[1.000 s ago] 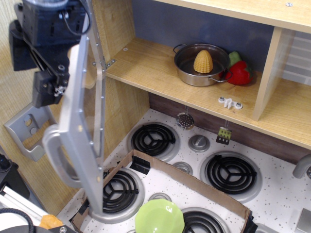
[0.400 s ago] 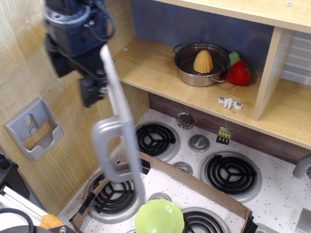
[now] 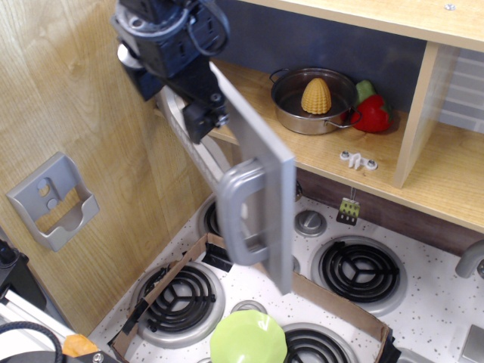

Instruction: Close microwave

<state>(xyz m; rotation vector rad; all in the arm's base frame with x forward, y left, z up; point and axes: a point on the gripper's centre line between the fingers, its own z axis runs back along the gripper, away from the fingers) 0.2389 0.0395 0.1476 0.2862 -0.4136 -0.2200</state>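
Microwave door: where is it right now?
The microwave door hangs partly swung out at centre frame, above the stovetop, its loop handle facing the camera; the gripper sits against its upper left edge, left of the pot.

Grey microwave (image 3: pixel 257 189) door, red pepper (image 3: pixel 372 113)

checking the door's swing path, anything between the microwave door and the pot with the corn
Nothing: in the observation.image view only bare wooden shelf lies between the microwave door and the pot.
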